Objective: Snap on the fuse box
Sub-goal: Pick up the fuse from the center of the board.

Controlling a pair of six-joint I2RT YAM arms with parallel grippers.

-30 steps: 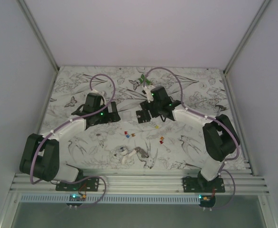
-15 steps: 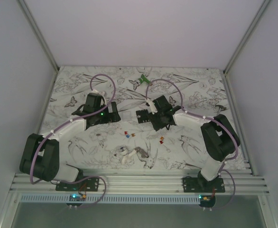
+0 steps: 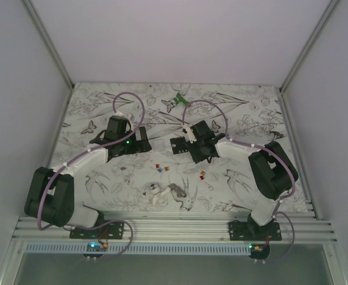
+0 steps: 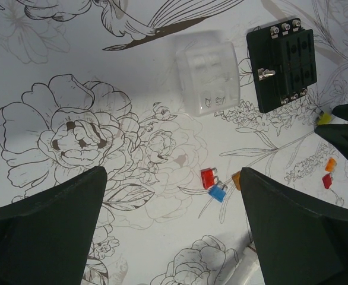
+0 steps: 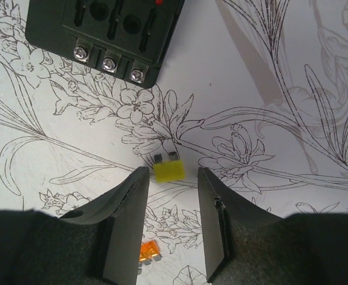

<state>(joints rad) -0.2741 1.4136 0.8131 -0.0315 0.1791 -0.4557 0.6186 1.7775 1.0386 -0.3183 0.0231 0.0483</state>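
The fuse box (image 3: pixel 178 144) is a black slotted block lying flat on the patterned table between the two arms; it also shows in the left wrist view as fuse box (image 4: pixel 282 68) and in the right wrist view as fuse box (image 5: pixel 103 35). A clear plastic cover (image 4: pixel 208 77) lies just left of it. My right gripper (image 5: pixel 172 178) is low over the table just near of the box. Its jaws are narrowed on either side of a yellow fuse (image 5: pixel 169 171), with a gap left on the fuse's right. My left gripper (image 4: pixel 173 178) hangs wide open over bare table, holding nothing.
Red, blue and orange fuses (image 4: pixel 214 185) lie near the left gripper, and an orange fuse (image 5: pixel 149 252) lies under the right one. A green plastic object (image 3: pixel 178 99) sits at the back. A white-and-grey clump (image 3: pixel 159 193) lies at the near middle.
My right gripper has drawn back from the fuse box toward the near side, come down over the yellow fuse, and narrowed its jaws. The left arm has not moved.
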